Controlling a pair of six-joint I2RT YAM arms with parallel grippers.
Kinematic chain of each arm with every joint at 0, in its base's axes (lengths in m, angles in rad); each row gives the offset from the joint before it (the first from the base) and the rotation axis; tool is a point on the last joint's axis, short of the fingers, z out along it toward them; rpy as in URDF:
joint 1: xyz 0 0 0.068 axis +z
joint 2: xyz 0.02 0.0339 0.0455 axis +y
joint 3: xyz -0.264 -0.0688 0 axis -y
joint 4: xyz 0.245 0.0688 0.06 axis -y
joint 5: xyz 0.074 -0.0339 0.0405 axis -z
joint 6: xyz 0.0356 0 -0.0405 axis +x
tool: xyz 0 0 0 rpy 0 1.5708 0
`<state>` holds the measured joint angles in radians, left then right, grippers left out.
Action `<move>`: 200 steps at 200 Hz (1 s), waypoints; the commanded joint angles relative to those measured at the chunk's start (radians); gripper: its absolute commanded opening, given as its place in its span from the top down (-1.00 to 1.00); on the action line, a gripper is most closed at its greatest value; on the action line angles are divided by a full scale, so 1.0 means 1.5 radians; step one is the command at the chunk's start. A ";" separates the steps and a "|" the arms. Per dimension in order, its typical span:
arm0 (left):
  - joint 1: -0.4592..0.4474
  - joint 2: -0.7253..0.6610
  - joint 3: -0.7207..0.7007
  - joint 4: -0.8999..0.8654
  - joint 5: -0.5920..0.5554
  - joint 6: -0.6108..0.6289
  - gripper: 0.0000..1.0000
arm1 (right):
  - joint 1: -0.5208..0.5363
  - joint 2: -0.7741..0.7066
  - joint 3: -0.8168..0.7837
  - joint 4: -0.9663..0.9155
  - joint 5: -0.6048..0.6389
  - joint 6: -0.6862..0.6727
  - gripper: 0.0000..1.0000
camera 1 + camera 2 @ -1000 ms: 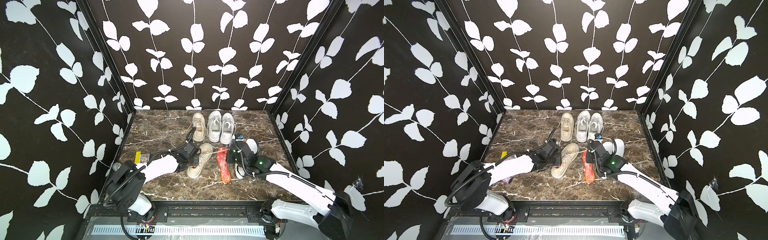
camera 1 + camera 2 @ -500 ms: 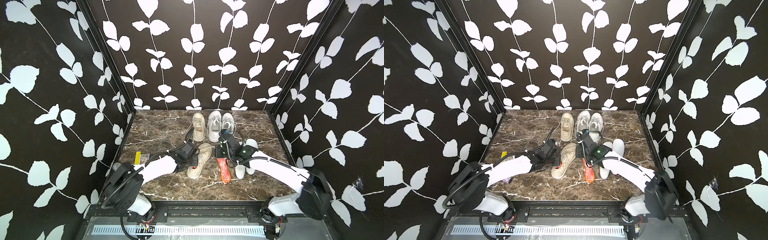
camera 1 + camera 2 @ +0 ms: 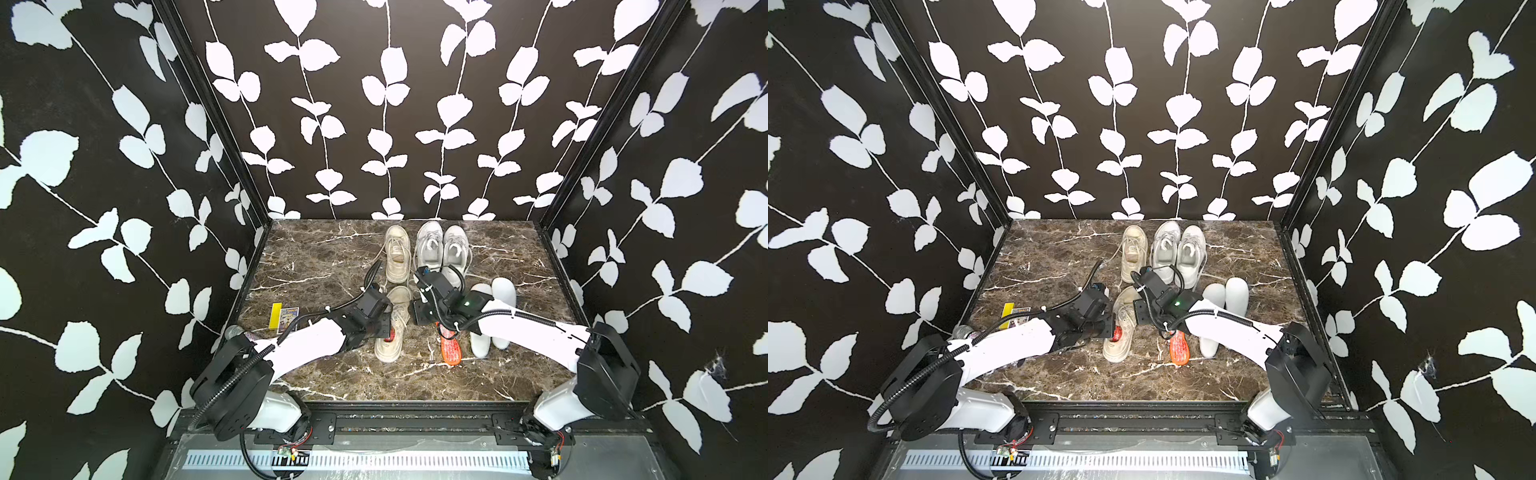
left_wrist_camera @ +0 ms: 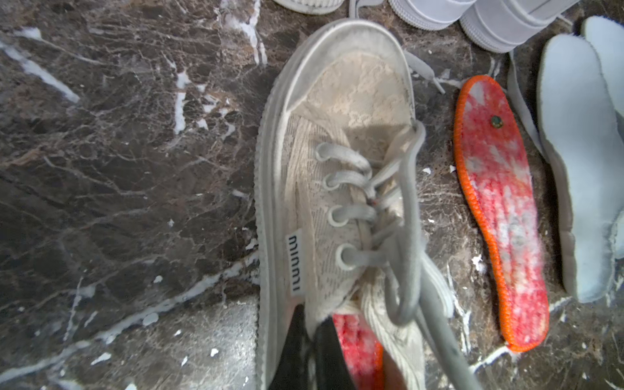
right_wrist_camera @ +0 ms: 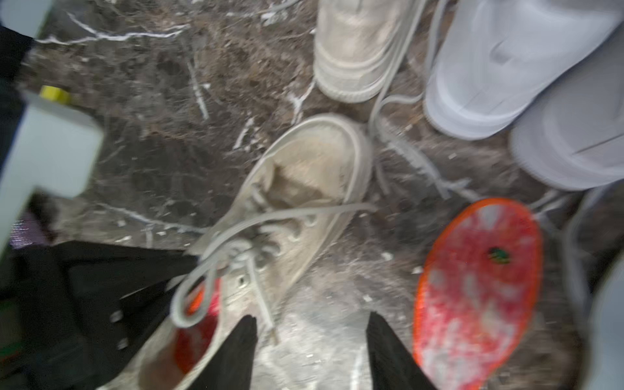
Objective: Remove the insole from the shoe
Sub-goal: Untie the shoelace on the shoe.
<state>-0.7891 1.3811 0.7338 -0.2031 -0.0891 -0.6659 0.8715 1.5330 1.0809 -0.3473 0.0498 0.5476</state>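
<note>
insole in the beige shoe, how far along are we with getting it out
Done: a loose red insole and two white insoles already lie on the table. In hand: the left tool is shut on the collar of the beige shoe, and the right tool is open and empty beside it. Left: the inner insole is not out yet and needs gripping and pulling.

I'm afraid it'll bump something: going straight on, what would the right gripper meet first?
Probably the marble table between the beige shoe and the loose red insole, though it may graze the shoe; depth is unclear.
</note>
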 commanded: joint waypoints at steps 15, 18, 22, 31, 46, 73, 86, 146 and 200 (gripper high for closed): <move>0.002 -0.010 0.005 0.019 0.009 -0.003 1.00 | 0.015 0.034 -0.009 0.041 -0.069 -0.009 0.16; 0.001 -0.010 0.005 0.019 0.009 -0.003 1.00 | 0.015 0.037 -0.009 0.045 -0.071 -0.010 0.16; 0.001 -0.010 0.005 0.018 0.010 -0.003 1.00 | 0.017 0.040 -0.009 0.048 -0.075 -0.009 0.16; 0.001 -0.009 0.005 0.018 0.010 -0.004 1.00 | 0.019 0.041 -0.006 0.056 -0.081 -0.009 0.16; 0.001 -0.009 0.003 0.018 0.012 -0.005 1.00 | 0.021 0.070 0.003 0.057 -0.085 -0.014 0.17; 0.001 -0.010 0.003 0.021 0.015 -0.005 1.00 | 0.021 0.104 0.023 0.039 -0.063 -0.027 0.22; 0.001 -0.011 0.004 0.021 0.015 -0.004 1.00 | 0.021 0.112 0.027 0.037 -0.052 -0.032 0.29; 0.001 -0.017 0.000 0.014 0.000 -0.006 1.00 | 0.021 0.102 0.020 0.009 0.024 -0.016 0.96; 0.002 -0.028 -0.007 0.005 -0.024 -0.010 1.00 | 0.009 0.022 -0.038 -0.016 0.121 0.021 1.00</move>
<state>-0.7891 1.3811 0.7338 -0.2039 -0.0944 -0.6659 0.8955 1.6485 1.0588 -0.3313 0.1295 0.5442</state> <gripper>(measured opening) 0.051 0.048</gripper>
